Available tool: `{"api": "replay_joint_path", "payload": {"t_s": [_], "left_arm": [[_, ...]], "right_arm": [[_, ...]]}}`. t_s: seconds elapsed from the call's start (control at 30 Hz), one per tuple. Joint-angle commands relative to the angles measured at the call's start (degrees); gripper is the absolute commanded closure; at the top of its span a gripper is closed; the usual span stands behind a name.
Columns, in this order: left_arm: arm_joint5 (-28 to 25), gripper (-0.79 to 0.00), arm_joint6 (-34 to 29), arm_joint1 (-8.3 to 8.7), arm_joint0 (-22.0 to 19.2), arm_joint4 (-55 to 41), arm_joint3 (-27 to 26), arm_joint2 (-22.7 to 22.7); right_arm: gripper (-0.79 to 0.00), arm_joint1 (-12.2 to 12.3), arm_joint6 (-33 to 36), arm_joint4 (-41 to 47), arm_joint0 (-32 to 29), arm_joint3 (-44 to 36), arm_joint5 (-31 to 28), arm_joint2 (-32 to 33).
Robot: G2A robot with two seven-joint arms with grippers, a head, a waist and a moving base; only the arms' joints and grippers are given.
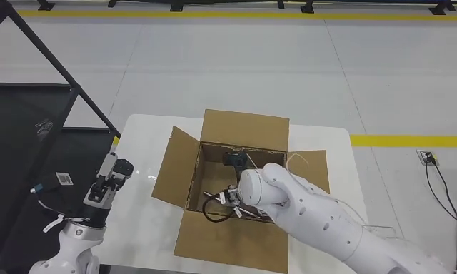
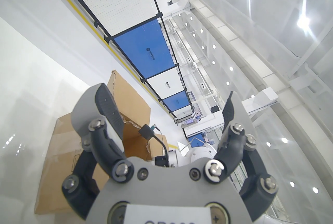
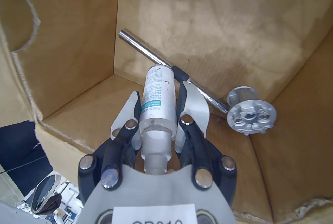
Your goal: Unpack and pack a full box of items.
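Observation:
An open cardboard box [image 1: 246,128] stands in the middle of the white table [image 1: 146,217]. My right arm is down inside it, and my right gripper [image 3: 159,91] is shut on a white labelled bottle [image 3: 156,105], held lengthwise between the fingers just above the box floor. A chrome rod [image 3: 145,49] with a black band lies on the box floor. A grey metal flanged hub [image 3: 251,113] lies beside it in the corner. My left gripper [image 2: 165,92] is open and holds nothing, tilted upward over the table's left side [image 1: 116,168], apart from the box [image 2: 65,147].
A black frame with dark netting [image 1: 43,131] stands close against the table's left edge. The box flaps [image 1: 171,167] spread outward on all sides. Bare table surface lies between the left gripper and the box.

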Motion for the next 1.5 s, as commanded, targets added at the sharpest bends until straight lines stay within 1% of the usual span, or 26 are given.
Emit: {"api": "replay_joint_path", "payload": {"t_s": [0.0, 0.1, 0.23, 0.4, 0.53, 0.63, 0.73, 0.87, 0.97, 1.07, 1.2, 1.33, 1.47], "left_arm": [[0.11, -0.785, 0.09, 0.03, -0.07, 0.55, -0.12, 0.47], [0.15, -0.785, 0.36, 0.07, -0.25, 1.21, -0.21, 1.24], [0.41, -0.785, 0.86, 0.11, -0.49, 2.05, -0.34, 2.33], [0.83, -0.785, 1.60, 0.12, -0.97, 3.58, -0.23, 4.12], [1.26, -0.785, 2.39, 0.10, -1.41, 4.80, -0.19, 5.80], [1.45, -0.785, 3.02, 0.07, -1.69, 5.78, -0.12, 7.08], [1.66, -0.785, 3.63, 0.03, -1.96, 6.95, 0.08, 8.47], [1.79, -0.785, 4.53, -0.04, -2.12, 8.44, 0.14, 10.33], [1.89, -0.785, 5.48, -0.10, -2.14, 9.41, 0.15, 11.42], [1.95, -0.785, 6.08, -0.12, -2.12, 9.96, 0.13, 12.10], [2.12, -0.785, 6.73, -0.12, -2.07, 10.51, 0.04, 12.43], [2.29, -0.785, 7.39, -0.10, -1.94, 10.77, -0.25, 12.46], [2.53, -0.785, 7.78, -0.07, -1.81, 10.81, -0.52, 12.32]], "right_arm": [[0.000, 2.23, -0.24, -1.16, -1.19, -3.90, 0.25, 2.36], [0.000, 6.07, 0.03, -3.01, -4.26, -10.19, -0.02, 7.02], [0.000, 11.37, 0.54, -5.58, -10.23, -18.37, -0.53, 14.66], [0.000, 17.32, 1.47, -8.20, -19.63, -27.93, -1.45, 25.51], [0.000, 21.23, 1.86, -8.28, -27.93, -33.84, -1.84, 35.53], [0.000, 23.56, 2.46, -7.66, -33.83, -37.55, -2.44, 43.02], [0.000, 25.37, 2.61, -6.63, -39.60, -40.95, -2.59, 50.65], [0.000, 27.07, 2.76, -5.10, -46.43, -43.99, -2.74, 59.19], [0.000, 28.02, 3.18, -3.48, -50.14, -44.15, -3.16, 63.79], [0.000, 28.91, 3.98, -2.01, -51.81, -42.17, -3.97, 66.28], [0.000, 29.99, 5.17, 0.23, -51.19, -37.51, -5.16, 66.34], [0.000, 31.04, 6.54, 1.83, -47.94, -31.15, -6.53, 63.32], [0.000, 31.81, 6.95, 3.03, -42.76, -23.77, -6.93, 57.94]]}}
